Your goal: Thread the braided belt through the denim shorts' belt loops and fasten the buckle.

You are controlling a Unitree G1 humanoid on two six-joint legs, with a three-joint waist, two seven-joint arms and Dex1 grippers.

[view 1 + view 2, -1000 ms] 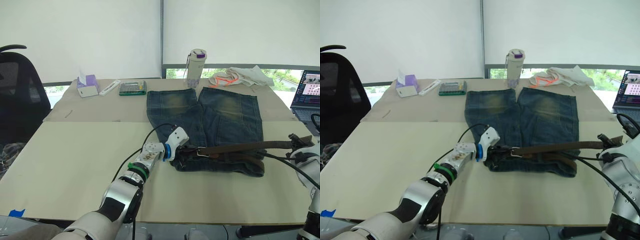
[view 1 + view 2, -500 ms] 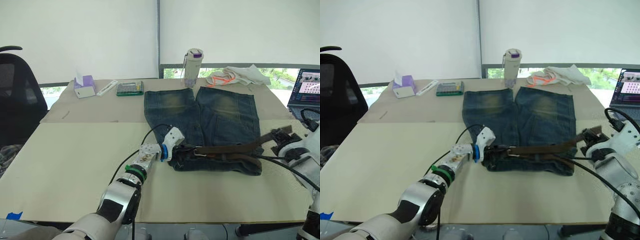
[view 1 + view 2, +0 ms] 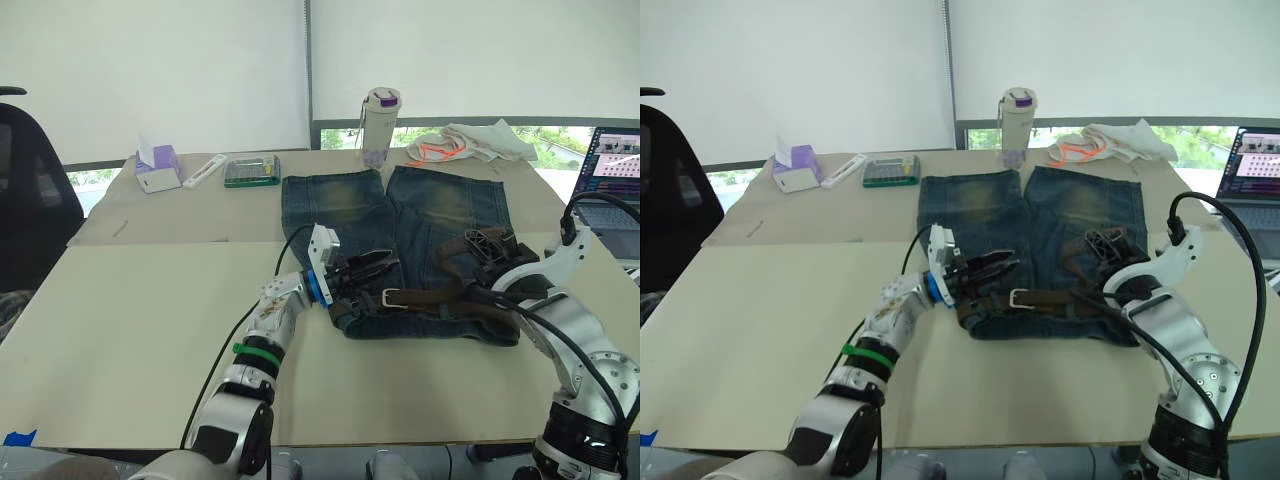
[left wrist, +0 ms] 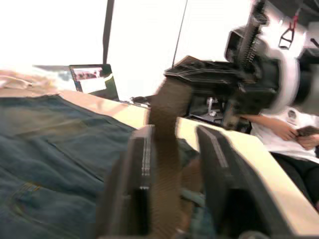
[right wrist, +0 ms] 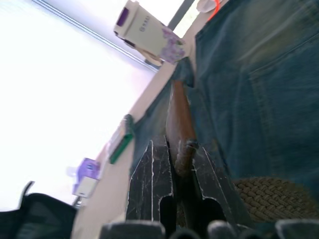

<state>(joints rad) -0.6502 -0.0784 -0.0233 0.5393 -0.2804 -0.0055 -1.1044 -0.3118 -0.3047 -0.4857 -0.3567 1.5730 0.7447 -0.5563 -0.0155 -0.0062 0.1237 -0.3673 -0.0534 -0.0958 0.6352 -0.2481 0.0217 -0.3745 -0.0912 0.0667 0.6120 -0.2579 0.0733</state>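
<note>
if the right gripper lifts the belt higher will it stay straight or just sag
Probably sag. The braided belt already bends and loops between the right gripper and the waistband of the denim shorts, so it looks limp, not stiff. The buckle end lies on the shorts and would likely drag along. The woven surface probably grips fairly well.

The shorts (image 3: 400, 240) were laid mid-table, the belt (image 3: 440, 296) across their waistband; a bottle (image 3: 378, 126) stood at 12 o'clock.
</note>
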